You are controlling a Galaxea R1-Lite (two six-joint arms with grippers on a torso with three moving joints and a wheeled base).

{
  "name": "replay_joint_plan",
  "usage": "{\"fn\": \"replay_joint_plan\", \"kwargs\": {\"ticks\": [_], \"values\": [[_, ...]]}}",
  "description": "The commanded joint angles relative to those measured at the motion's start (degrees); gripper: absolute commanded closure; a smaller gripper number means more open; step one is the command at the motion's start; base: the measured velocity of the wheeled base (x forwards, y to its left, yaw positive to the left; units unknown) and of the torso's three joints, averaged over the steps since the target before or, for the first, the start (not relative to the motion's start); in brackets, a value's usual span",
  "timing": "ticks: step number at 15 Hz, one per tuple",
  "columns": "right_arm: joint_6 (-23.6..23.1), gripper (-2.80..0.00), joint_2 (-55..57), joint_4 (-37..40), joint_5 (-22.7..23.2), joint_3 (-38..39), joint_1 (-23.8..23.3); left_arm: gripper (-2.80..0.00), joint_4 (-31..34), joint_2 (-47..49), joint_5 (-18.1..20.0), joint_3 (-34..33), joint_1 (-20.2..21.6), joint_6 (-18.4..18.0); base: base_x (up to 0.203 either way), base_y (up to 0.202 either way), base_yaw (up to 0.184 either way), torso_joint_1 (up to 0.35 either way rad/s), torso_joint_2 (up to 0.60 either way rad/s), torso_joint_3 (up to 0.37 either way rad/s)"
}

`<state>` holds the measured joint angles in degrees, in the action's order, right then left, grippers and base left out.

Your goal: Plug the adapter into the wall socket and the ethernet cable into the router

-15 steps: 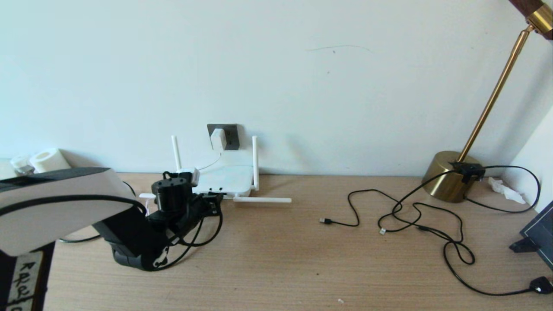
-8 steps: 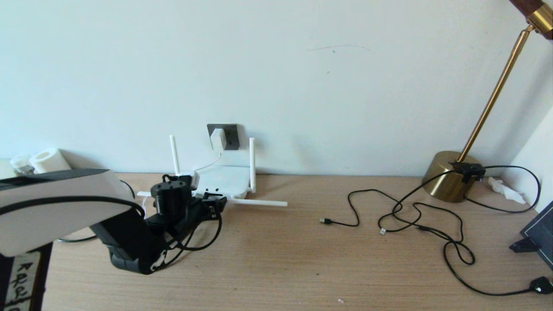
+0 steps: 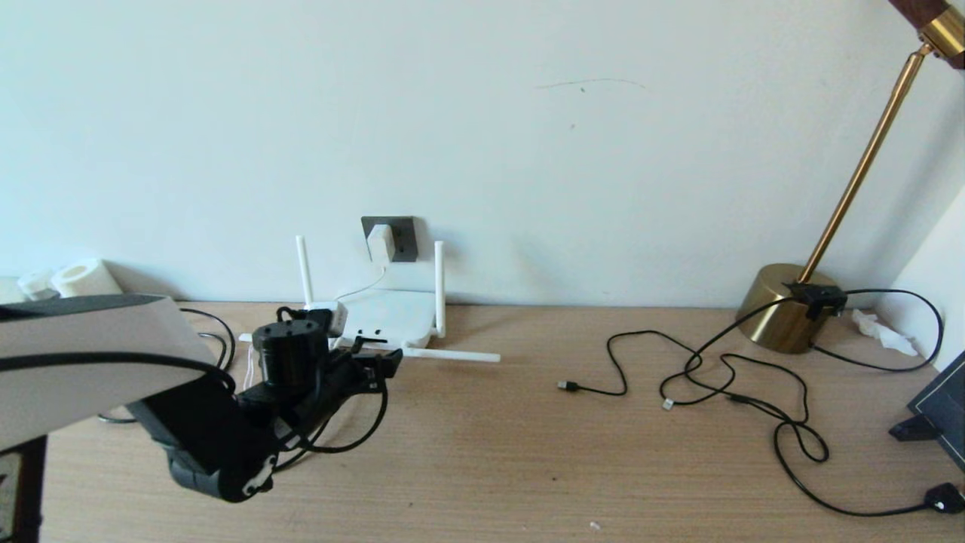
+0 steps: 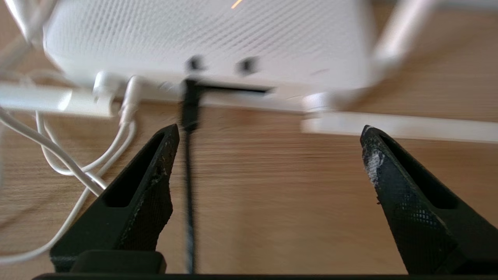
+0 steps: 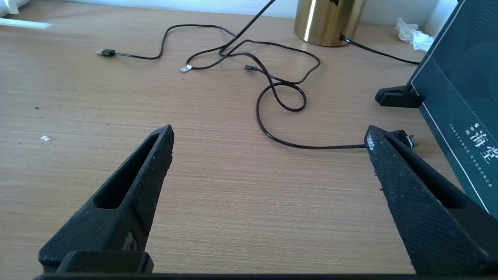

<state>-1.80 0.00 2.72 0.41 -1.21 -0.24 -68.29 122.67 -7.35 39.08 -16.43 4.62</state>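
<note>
With the ethernet cable point(image 4: 189, 116) now seated in the router point(image 4: 202, 35), left gripper point(image 4: 268, 155) backing toward lower left, fingers wide, empty; both plugs look done.

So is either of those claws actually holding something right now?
No. The left gripper is open in front of the router, with the ethernet cable lying loose between its fingers. The right gripper is open over bare table.

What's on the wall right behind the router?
Behind the router the dark wall socket is mounted, with the white adapter plugged into it, its thin cord dropping toward the router. The adapter covers part of the socket face.
</note>
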Motion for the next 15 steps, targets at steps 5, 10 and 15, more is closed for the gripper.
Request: {"fn": "replay_joint_plan", "kwargs": {"ticks": [5, 10, 15], "values": [[0.0, -2.8, 0.1, 0.0, 0.0, 0.0, 0.1, 0.0, 8.4, -26.8, -1.1, -4.0, -7.1, -1.4, 0.0, 0.0, 0.0, 0.0, 0.0, 0.0], [0.0, -2.8, 0.1, 0.0, 0.0, 0.0, 0.0, 0.0, 38.9, -59.9, -5.4, 0.3, -8.9, -2.1, 0.0, 0.0, 0.0, 0.0, 0.0, 0.0], [0.0, -2.8, 0.1, 0.0, 0.0, 0.0, 0.0, 0.0, 55.9, -90.6, -12.1, -13.7, 8.6, -4.2, 0.0, 0.0, 0.0, 0.0, 0.0, 0.0]]}}
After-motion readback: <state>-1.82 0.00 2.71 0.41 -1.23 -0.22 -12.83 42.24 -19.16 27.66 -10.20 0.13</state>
